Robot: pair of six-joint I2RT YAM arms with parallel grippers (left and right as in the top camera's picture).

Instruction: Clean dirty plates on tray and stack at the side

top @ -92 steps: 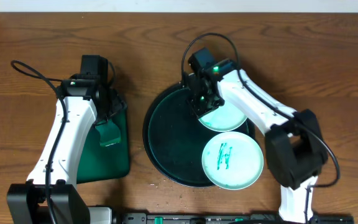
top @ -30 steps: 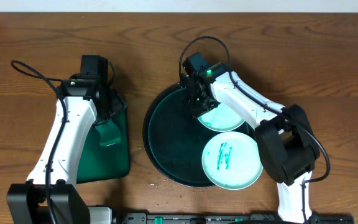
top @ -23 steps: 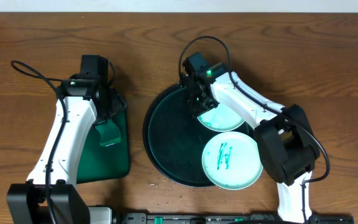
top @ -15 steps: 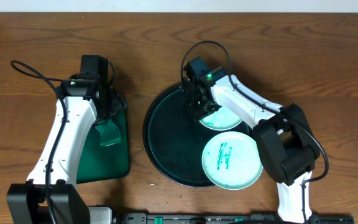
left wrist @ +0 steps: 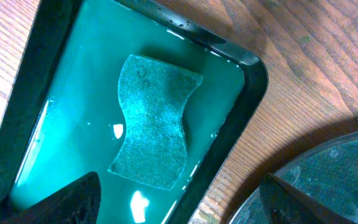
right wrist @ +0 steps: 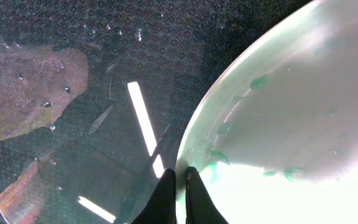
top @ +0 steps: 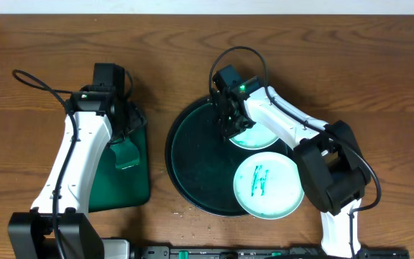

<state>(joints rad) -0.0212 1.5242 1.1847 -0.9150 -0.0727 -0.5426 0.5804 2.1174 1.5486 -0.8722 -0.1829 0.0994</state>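
A round black tray (top: 196, 169) holds two pale green plates. The far plate (top: 259, 134) is gripped at its left rim by my right gripper (top: 231, 126); in the right wrist view the fingers (right wrist: 180, 186) pinch the rim of this plate (right wrist: 291, 124), which has small green smears. The near plate (top: 268, 187) carries green scribbles. My left gripper (top: 124, 122) hangs open over a green basin (top: 124, 183); the left wrist view shows its fingers (left wrist: 179, 193) apart above a green sponge (left wrist: 154, 121) lying in water.
The basin's dark rim (left wrist: 247, 106) lies beside the tray's edge (left wrist: 328, 174) with a strip of wooden table (top: 336, 57) between them. Cables loop behind both arms.
My right gripper has shifted slightly along the far plate's left rim and has just closed on it. The left arm has not moved.
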